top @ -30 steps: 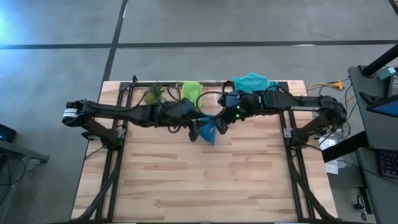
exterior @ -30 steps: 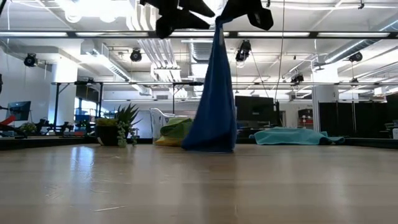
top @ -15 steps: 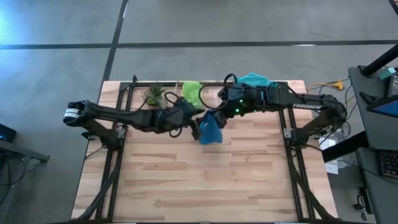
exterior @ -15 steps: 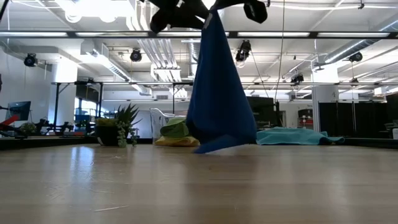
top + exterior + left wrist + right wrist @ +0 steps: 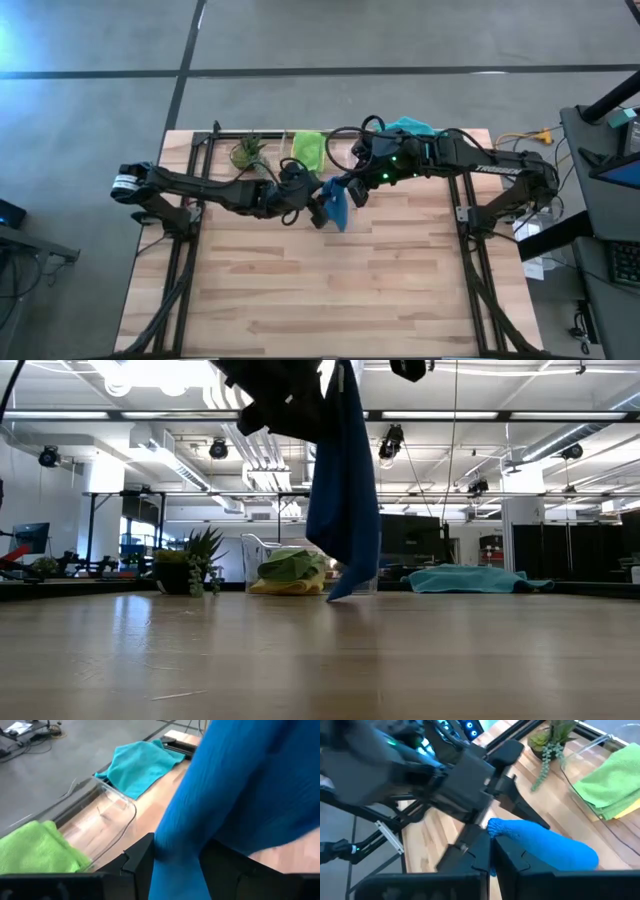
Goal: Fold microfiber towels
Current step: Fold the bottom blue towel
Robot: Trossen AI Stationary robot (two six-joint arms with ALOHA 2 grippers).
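A dark blue towel (image 5: 343, 500) is held aloft above the table (image 5: 330, 290); it is pinched by the closed right gripper (image 5: 352, 186) and hangs between the part-open fingers of the left gripper (image 5: 318, 208).

Grey concrete floor (image 5: 400, 40) w/ dark seam lines around the wood table (image 5: 330, 290). Beyond: open industrial hall, ceiling strip lights (image 5: 470, 417), ducts, black frames, monitors (image 5: 30, 537) at left.
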